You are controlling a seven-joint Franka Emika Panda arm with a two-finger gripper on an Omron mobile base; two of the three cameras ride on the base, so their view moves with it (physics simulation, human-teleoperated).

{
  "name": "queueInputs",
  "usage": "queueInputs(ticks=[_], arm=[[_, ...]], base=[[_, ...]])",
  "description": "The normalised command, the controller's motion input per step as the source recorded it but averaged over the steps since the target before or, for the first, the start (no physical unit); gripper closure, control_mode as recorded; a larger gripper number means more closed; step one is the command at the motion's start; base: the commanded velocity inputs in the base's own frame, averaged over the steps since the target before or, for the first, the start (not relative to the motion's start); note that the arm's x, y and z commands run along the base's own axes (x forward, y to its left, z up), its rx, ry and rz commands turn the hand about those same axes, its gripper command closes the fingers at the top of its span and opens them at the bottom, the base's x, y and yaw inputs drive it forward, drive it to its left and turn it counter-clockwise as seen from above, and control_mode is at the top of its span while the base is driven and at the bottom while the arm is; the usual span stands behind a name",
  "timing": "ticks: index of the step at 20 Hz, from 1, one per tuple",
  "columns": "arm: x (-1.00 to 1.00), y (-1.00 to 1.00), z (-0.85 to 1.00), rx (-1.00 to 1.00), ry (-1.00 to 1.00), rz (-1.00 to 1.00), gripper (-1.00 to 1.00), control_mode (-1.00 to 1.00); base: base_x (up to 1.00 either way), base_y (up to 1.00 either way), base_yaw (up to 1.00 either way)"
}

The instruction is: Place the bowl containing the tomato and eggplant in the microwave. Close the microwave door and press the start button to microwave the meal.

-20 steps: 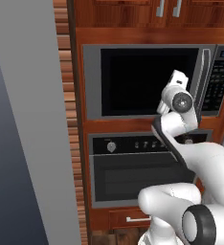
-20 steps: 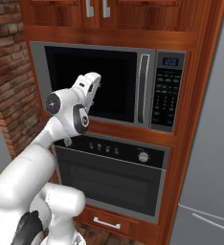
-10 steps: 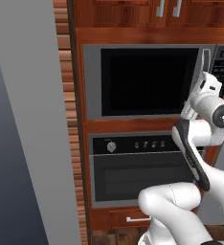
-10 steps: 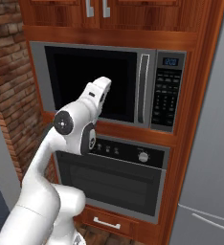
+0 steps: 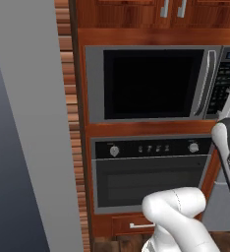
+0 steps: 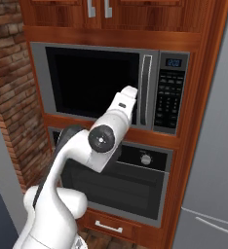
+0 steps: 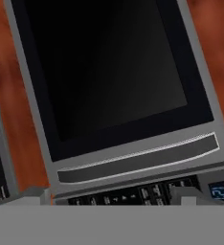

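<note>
The jaws (image 7: 109, 196) stand wide apart and hold nothing, their two small grey tips just showing at the bottom of the hand view, rolled so that the microwave (image 7: 133, 162) lies sideways before them. They face the strip where the curved silver handle (image 7: 138, 158) runs beside the black keypad panel (image 7: 133, 194), which suggests the hand is lining up on the start button. The microwave door (image 6: 94, 80) sits flush in its grey steel frame, apparently shut, its large window glossy, black and flat; whether the bowl is inside cannot be told through the dark glass. Below it sits the oven (image 6: 130, 180) with round knobs, set in reddish wood cabinetry (image 5: 146, 129) beside rough brick (image 6: 9, 73).
</note>
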Motion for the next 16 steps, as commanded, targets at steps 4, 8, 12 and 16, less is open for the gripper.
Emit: queueInputs(ticks=[4,8,12,16], arm=[[-0.2,-0.3,0.0,-0.03,0.05,0.05,-1.0,-1.0],[-0.36,0.0,-0.12,-0.06,0.0,0.0,1.0,-1.0],[-0.26,0.01,-0.27,-0.07,0.0,0.0,1.0,-1.0],[0.0,0.0,-0.15,0.0,0.02,0.0,1.0,-1.0]], base=[[0.0,0.0,0.0],[0.0,0.0,0.0],[0.0,0.0,0.0],[0.0,0.0,0.0]])
